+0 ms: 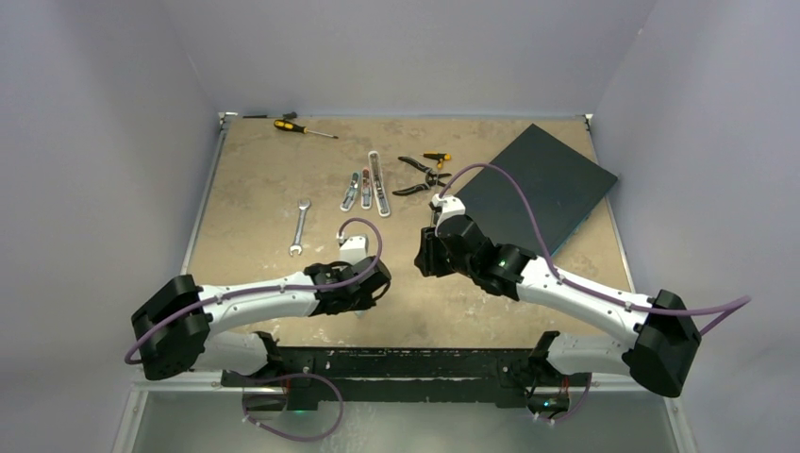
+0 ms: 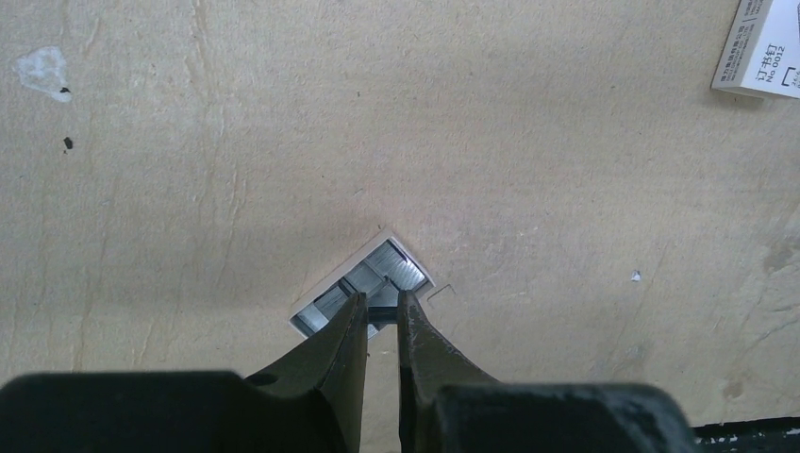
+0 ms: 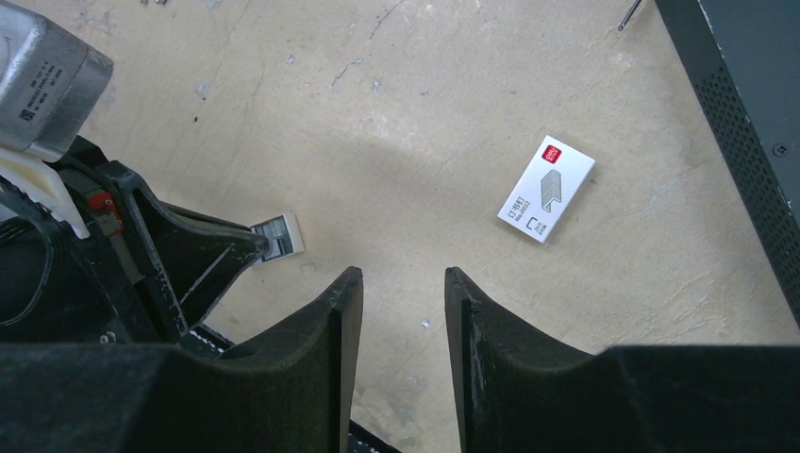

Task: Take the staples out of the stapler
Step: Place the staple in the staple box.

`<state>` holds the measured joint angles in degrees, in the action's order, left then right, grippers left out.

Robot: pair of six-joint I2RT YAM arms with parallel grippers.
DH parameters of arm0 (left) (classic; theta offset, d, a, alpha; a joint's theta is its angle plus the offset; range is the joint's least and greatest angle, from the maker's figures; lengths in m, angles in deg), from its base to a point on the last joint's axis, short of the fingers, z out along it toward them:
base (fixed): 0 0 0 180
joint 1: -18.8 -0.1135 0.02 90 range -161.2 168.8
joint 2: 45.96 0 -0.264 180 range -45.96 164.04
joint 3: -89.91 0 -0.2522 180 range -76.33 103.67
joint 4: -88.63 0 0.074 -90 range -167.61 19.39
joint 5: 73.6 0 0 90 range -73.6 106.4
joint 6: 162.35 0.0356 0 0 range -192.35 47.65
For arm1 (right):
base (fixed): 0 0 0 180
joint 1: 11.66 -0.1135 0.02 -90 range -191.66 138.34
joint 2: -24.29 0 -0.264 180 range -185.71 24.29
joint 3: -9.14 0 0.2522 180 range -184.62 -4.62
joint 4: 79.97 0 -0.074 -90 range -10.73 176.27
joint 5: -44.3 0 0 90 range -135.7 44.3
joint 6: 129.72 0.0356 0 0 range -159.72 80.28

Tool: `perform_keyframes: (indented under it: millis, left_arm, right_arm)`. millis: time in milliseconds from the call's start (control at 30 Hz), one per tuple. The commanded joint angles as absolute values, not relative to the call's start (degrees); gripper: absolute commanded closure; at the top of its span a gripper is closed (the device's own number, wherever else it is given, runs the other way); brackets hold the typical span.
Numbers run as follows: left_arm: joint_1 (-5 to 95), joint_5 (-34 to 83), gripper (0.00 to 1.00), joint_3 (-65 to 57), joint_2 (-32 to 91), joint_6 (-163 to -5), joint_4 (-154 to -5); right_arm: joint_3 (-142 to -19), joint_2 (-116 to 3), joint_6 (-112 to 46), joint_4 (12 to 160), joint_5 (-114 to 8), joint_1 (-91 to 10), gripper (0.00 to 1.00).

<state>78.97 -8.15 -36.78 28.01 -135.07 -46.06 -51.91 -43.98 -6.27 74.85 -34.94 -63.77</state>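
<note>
While the left gripper (image 2: 382,302) pinches the staples (image 2: 401,269) near the white box (image 3: 547,189), the right gripper (image 3: 404,276) hangs half-open, empty.

Beige table (image 2: 528,142), tray (image 2: 316,304) of staples (image 2: 396,269) at my left gripper (image 2: 382,300), white box (image 3: 546,189) beyond my right gripper (image 3: 404,276), dark panel (image 3: 745,85) alongside.

Silvery ribbed staples (image 2: 394,268), white red-cornered box (image 3: 546,188), mottled beige table (image 2: 236,142).

Staples (image 2: 396,269) in tray (image 2: 304,321) — box (image 3: 546,189) apart, between tray and panel (image 3: 745,94)
</note>
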Motion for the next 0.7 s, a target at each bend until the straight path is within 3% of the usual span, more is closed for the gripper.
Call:
perform_keyframes:
  millis: [0,667]
  left_arm:
    - [79.2,-8.0,0.94,-35.1,29.0,-133.8,-48.0]
    - [79.2,-5.9,0.94,-36.7,28.2,-122.7,-53.4]
  right_arm:
    - [-52.2,-44.3,-6.1,76.2,-35.4,-63.7,0.6]
    - [-51.9,-44.3,-6.2,76.0,-35.3,-63.6,0.59]
